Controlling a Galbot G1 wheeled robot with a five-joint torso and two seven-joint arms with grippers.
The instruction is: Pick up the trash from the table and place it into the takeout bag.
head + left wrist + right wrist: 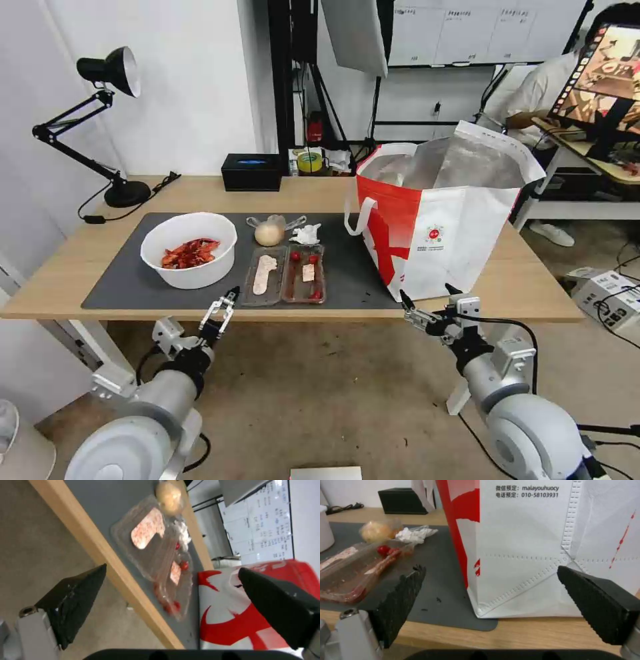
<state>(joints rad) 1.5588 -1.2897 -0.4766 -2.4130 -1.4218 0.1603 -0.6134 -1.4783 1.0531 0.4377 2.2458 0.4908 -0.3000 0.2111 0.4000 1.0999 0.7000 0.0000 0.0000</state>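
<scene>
Starting step: nothing is lifted yet; by my judgement the first pick is still ahead, and it calls for one hand to reach over the near edge onto the mat.
Head view, trash: four pieces at centre frame — one white bowl (189, 249) of red shells, one clear tray (285, 274) with two compartments, one crumpled tissue (307, 233), one clear bag with a yellowish lump (270, 232).
Head view, bag and table: one takeout bag (437, 220) stands open, right of centre, on the table (60, 270).
Head view, hands: left hand (225, 308) lower left of centre, right hand (427, 309) lower right of centre, both at the table's near edge.
Left wrist view: left hand (171, 591) is spread wide and empty; the tray (156, 555) lies beyond its fingers.
Right wrist view: right hand (490, 590) is spread wide and empty, facing the bag's (526, 547) lower corner.
</scene>
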